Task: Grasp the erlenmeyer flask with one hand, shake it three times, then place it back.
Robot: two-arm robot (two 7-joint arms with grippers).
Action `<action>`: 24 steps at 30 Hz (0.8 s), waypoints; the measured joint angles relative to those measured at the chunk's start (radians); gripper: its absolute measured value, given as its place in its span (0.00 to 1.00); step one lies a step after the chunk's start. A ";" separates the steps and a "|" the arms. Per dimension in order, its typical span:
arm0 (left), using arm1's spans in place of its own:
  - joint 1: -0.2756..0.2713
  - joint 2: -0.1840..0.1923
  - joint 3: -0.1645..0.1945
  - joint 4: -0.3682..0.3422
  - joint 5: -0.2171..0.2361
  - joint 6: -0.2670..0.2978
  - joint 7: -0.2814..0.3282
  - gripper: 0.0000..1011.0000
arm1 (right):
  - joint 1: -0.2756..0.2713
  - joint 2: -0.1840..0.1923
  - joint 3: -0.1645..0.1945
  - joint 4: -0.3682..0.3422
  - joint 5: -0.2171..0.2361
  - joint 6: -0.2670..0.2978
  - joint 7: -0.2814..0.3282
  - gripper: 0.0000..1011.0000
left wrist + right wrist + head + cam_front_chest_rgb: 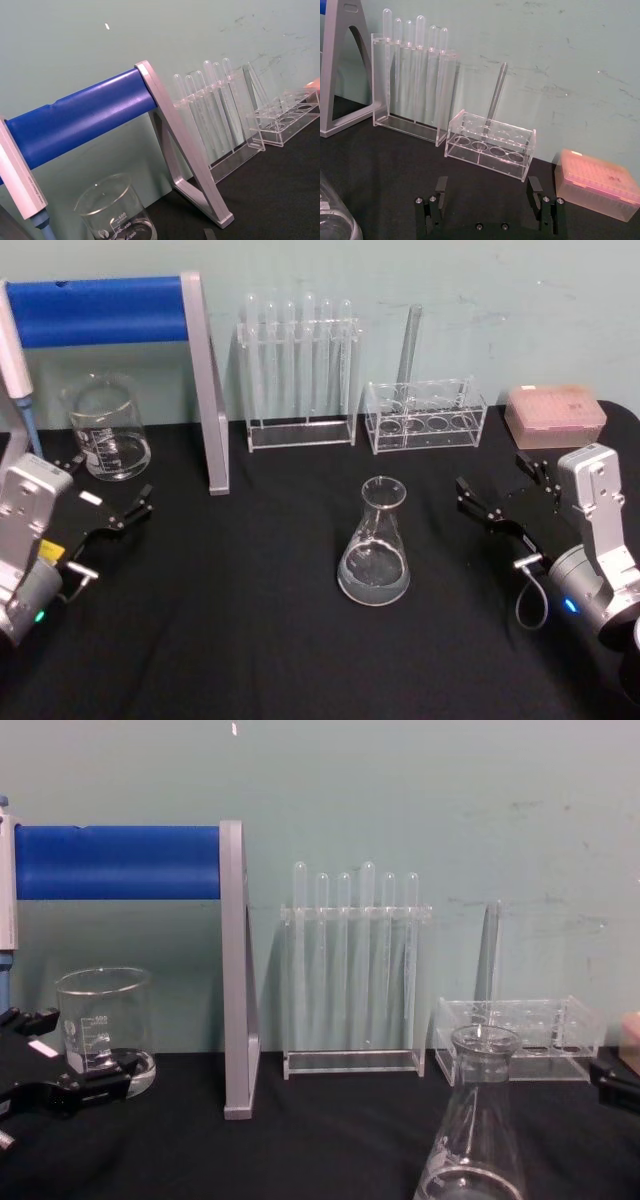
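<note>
Centre of the black counter [280, 640]: erlenmeyer flask [375, 552] is standing upright and free, a shallow pool of clear liquid lying in its wide base; nothing is touching it.

Handling, as a judgement: clear glass, rigid, breakable and smooth, so likely slippery; weight is sitting low with the liquid. The narrow neck under the flared rim is offering the surest hold, the rim acting as a stop against sliding during a shake.

At 3 o'clock from the flask, well apart: right gripper [490, 508] is hovering with its jaws spread wide and holding nothing, pointing toward the flask's side of the counter.

At 9 o'clock, well apart: left gripper [105, 515] is idling, jaws parted and empty.

At 10 o'clock, beyond the left gripper: straight-walled beaker [107, 427] is standing near the blue-barred stand [205, 390].

At 12 o'clock, along the wall: tall rack of test tubes [298, 375] and, beside it, a low clear rack [425, 417] carrying one glass rod.

At 1 to 2 o'clock: pink tip box [555, 415] is resting at the counter's back edge.
</note>
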 joint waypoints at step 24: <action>0.000 0.000 0.000 0.000 0.000 0.000 0.000 0.99 | -0.002 -0.001 0.001 -0.001 -0.004 0.000 0.001 0.99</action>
